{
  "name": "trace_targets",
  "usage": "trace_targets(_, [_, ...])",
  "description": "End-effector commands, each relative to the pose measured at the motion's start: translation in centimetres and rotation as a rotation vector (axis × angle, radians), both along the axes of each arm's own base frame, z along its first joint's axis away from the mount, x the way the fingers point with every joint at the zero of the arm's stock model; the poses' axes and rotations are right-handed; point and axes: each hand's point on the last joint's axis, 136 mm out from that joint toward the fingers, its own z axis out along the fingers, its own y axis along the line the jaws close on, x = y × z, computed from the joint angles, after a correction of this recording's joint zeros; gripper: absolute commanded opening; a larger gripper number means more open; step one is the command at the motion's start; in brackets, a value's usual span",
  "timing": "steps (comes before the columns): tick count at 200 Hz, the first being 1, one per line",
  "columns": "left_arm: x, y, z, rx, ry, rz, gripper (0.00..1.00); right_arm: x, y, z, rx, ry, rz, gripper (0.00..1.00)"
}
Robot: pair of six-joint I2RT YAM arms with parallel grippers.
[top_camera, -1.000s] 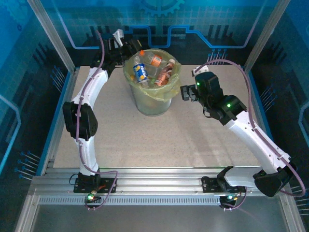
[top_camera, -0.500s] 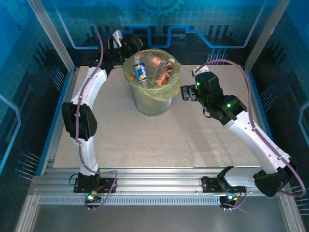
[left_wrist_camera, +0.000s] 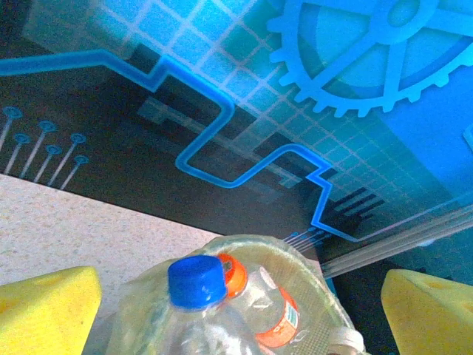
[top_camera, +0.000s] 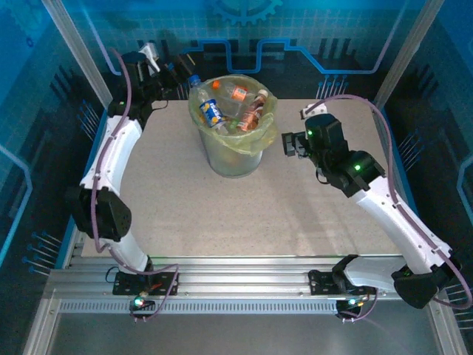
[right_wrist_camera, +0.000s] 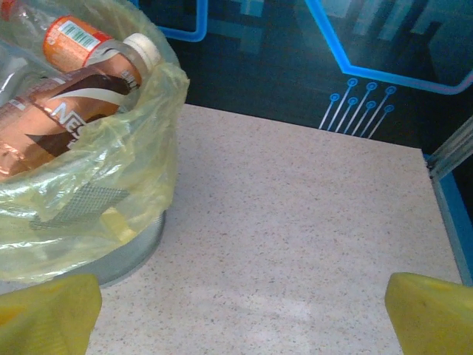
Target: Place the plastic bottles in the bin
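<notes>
Several bottles (top_camera: pixel 235 103): heaped inside the bin (top_camera: pixel 235 159), with orange, blue and brown labels showing.
Bin: grey, lined with a yellow-green bag (right_wrist_camera: pixel 111 185), standing at the far middle of the worktop (top_camera: pixel 222 214).
Blue-capped bottle (left_wrist_camera: pixel 196 281): at the bin's far-left rim, cap poking up.
Left gripper (left_wrist_camera: pixel 240 303): spread wide above that bottle, pinching nothing.
Right gripper (right_wrist_camera: pixel 240 318): spread wide, empty, just right of the bin.

speckled beige table (top_camera: pixel 244 214), blue backdrop (left_wrist_camera: pixel 244 81) with gear motif (left_wrist_camera: pixel 369 52), aluminium rail (top_camera: pixel 244 285) along near edge
</notes>
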Motion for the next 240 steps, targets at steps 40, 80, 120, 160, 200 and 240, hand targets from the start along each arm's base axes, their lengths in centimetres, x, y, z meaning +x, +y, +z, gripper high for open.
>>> trace_targets(40, [-8.7,5.6,-2.2,0.145,-0.063,0.242,0.99,-2.3,-5.8,-3.2,-0.033,-0.003,-0.194,1.0])
trace_targets(80, [-15.1,8.6,-9.4,0.245,-0.062,0.388,0.99,-3.1,-8.3,-7.7,-0.126,-0.059,-0.259,1.0])
trace_targets(120, [-18.5,9.9,-16.1,0.359,-0.068,0.434,0.99,-3.3,-9.9,-13.0,-0.108,-0.062,-0.258,1.0])
trace_targets(160, [-18.5,9.6,-20.4,0.444,-0.078,0.396,0.99,-3.2,-11.1,-16.6,-0.033,-0.145,-0.249,1.0])
trace_targets(200, [-16.9,7.8,-23.4,0.551,-0.119,0.296,0.99,-3.1,-13.7,-19.3,0.078,-0.144,-0.333,1.0])
trace_targets(240, [-15.6,6.1,-22.9,0.626,-0.149,0.235,0.99,-1.7,-13.8,-20.7,0.087,-0.149,-0.299,1.0])
